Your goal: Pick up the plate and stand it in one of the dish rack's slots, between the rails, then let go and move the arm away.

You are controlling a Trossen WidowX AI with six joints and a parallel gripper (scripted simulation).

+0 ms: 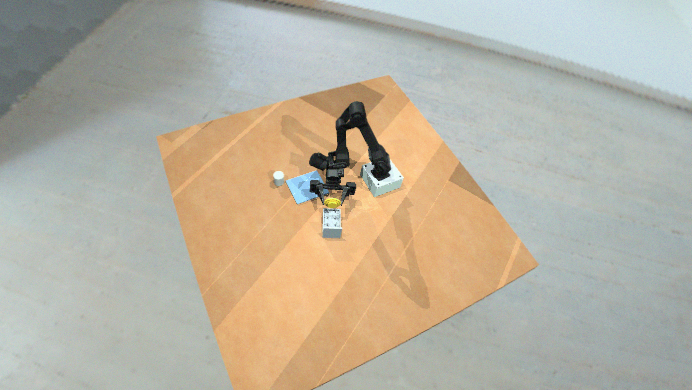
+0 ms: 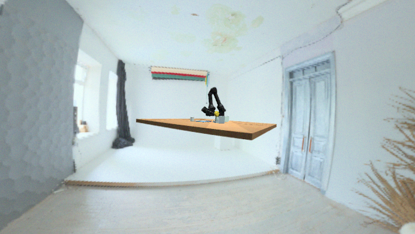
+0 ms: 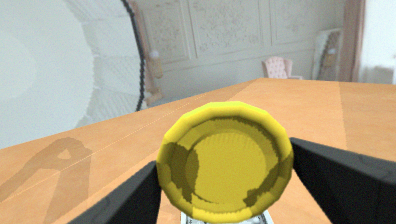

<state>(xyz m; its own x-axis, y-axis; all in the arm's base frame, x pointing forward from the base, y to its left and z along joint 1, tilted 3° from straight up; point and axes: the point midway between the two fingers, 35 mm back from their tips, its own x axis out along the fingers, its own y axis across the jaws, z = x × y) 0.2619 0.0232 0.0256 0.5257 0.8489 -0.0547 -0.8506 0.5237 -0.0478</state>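
We're live, starting at the wrist cam: the yellow plate fills the middle of the view, round face toward us. And our pincer has it, one black finger on each side, pinching it by opposite edges! Ext. view shows the plate up off the desk; it's not in a slot.

Just past the plate's bottom edge, w/ only a bit peeking out, we've got the rack, pale grey. From the top cam, the plate's at the rack's end nearer the arm, and we can't tell if they touch.

Out to the side, we spot a flat blue mat, partly under the arm in the top view, w/ a small white cup-like thing just beside it. The arm's up on its pale base box, elbow high, forearm angled down.

Way out in the bg, past the desk's far edge, there's a pink chair by the wall!
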